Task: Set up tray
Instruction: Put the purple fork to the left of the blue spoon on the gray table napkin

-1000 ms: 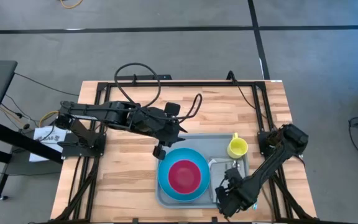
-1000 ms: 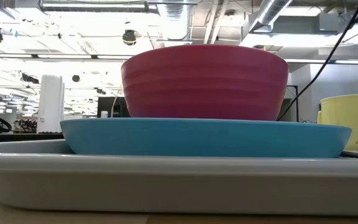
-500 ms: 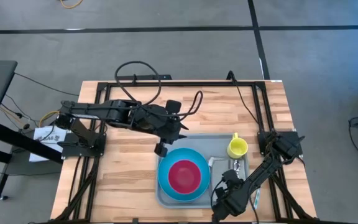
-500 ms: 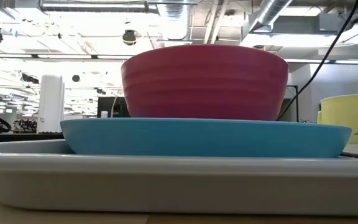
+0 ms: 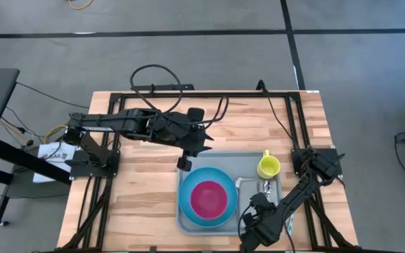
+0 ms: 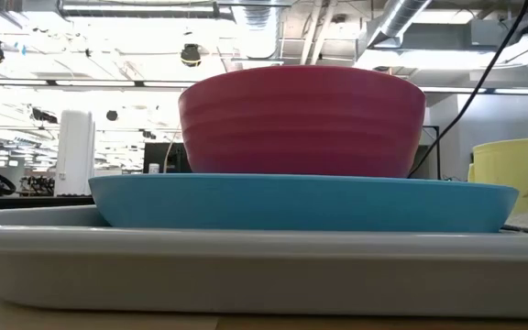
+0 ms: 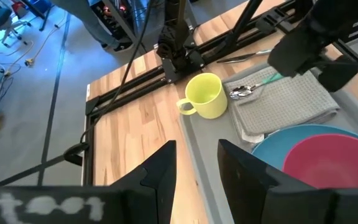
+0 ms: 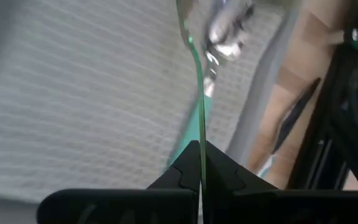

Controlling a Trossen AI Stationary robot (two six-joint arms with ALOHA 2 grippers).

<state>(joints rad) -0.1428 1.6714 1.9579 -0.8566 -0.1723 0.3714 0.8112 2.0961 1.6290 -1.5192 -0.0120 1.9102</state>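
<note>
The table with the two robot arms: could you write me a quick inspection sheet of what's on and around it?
Surface: wooden table, black frame.
Job's things: grey tray holds blue plate under pink bowl, yellow mug, grey napkin, teal-handled spoon.
Clutter: nothing seen.
Grippers: left gripper open beside tray corner, empty; right gripper over napkin, fingers shut on another utensil's handle.
Cables: black loop at far edge.
Surroundings: grey floor, paper left.

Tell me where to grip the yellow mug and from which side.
Grip the yellow mug by its rim wall, probably from straight above with one finger inside: it stands upright and open on the tray. Its handle points away from the grey napkin, so take the wall clear of the handle.
</note>
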